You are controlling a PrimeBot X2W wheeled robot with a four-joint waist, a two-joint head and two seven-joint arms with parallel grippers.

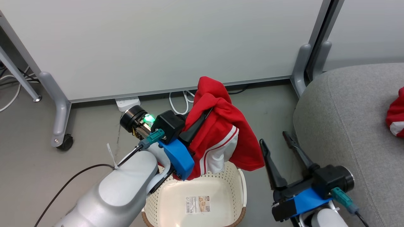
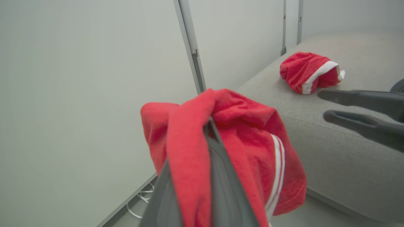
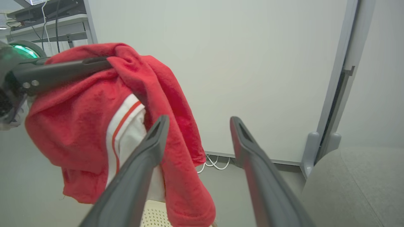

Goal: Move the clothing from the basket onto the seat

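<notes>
Clothing (image 1: pixel 221 132) over basket (image 1: pixel 233 186), seat (image 1: pixel 347 126) right, partition (image 1: pixel 157 44), power strip (image 1: pixel 127 103), cables (image 1: pixel 180 101) behind

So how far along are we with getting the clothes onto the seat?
About halfway. One red garment already lies on the grey seat. The left jaws are shut on the second garment, lifted above the basket, where no more clothing is visible. Left to do: carry it over to the seat and let go.
</notes>
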